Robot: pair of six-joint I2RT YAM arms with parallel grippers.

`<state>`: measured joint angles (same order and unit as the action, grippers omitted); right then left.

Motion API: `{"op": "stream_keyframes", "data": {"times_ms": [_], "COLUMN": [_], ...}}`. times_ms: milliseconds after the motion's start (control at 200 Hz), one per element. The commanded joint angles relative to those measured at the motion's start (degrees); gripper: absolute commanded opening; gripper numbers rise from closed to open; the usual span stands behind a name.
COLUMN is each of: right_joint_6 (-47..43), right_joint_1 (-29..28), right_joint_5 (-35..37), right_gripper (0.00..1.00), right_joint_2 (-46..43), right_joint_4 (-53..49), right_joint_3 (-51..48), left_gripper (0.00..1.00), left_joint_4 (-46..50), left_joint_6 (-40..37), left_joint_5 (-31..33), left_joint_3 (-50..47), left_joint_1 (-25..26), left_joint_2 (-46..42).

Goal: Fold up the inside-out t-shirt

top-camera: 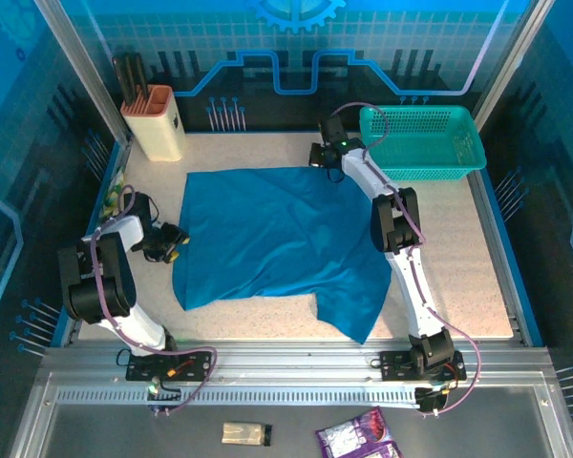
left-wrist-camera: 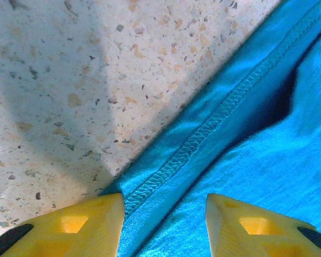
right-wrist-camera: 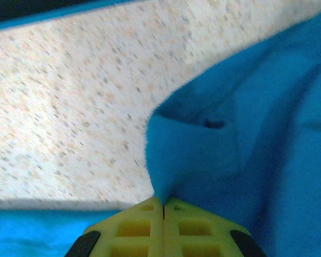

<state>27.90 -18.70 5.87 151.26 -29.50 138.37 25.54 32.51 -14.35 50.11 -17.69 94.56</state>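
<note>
The right end effector [right-wrist-camera: 163,202] is pinched closed on a fold of the t-shirt [top-camera: 277,234], which lies spread on the bench [top-camera: 458,258]. The left end effector [left-wrist-camera: 165,209] stands part open over its stitched hem [left-wrist-camera: 203,134].

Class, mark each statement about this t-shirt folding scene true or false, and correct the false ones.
1. The right gripper is shut on the t-shirt. True.
2. The left gripper is shut. False: its jaws stand open over the shirt's stitched hem.
3. The t-shirt lies in the basket. False: it lies spread on the table, beside the basket.
4. The left gripper is at the shirt's edge on the left arm's side. True.
</note>
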Motion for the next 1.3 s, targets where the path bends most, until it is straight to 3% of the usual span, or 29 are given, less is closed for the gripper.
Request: {"op": "stream_keyframes", "data": {"times_ms": [0, 320, 415, 475, 595, 760, 976, 1131, 1296], "right_joint_6": [1.6, 6.0, 6.0, 5.1, 3.4, 1.1, 0.5, -0.6, -2.4], "right_joint_1": [0.1, 1.2, 1.7, 1.8, 1.7, 1.6, 1.5, 1.9, 3.0], "right_joint_5": [-1.5, -2.1, -5.4, -6.3, -8.3, -10.9, -16.3, -18.2, -17.2], "right_gripper": [0.00, 0.00, 0.30, 0.39, 0.48, 0.52, 0.52, 0.50, 0.49], "right_joint_2": [0.0, 5.8, 7.8, 7.2, 0.3, -12.1, -27.5, -38.7, -49.4], "right_joint_4": [9.0, 20.2, 18.6, 15.9, 14.0, 11.2, 4.8, 0.0, -3.9], "right_joint_3": [1.5, 1.9, 6.0, 7.8, 2.5, -9.0, -25.2, -39.1, -54.1], "left_gripper": [0.46, 0.46, 0.46, 0.46, 0.46, 0.45, 0.42, 0.38, 0.37], "left_joint_4": [2.6, 7.5, 10.0, 11.3, 12.4, 10.9, 8.1, 12.2, 12.4], "left_joint_6": [-0.4, -1.1, -2.1, -2.8, -4.3, -6.6, -7.1, -8.9, -9.1], "left_joint_5": [0.8, -0.3, 0.5, 1.3, 2.7, 1.0, -1.2, 2.8, 4.7], "left_joint_3": [0.8, 2.7, 3.4, 3.6, 4.3, 7.5, 14.8, 21.0, 20.3], "left_joint_1": [-0.8, -0.7, -0.8, -0.7, -0.7, -0.5, 0.1, 2.7, 6.2], "left_joint_2": [0.0, -6.2, -8.7, -10.1, -11.8, -10.1, -2.6, 2.1, 3.4]}}
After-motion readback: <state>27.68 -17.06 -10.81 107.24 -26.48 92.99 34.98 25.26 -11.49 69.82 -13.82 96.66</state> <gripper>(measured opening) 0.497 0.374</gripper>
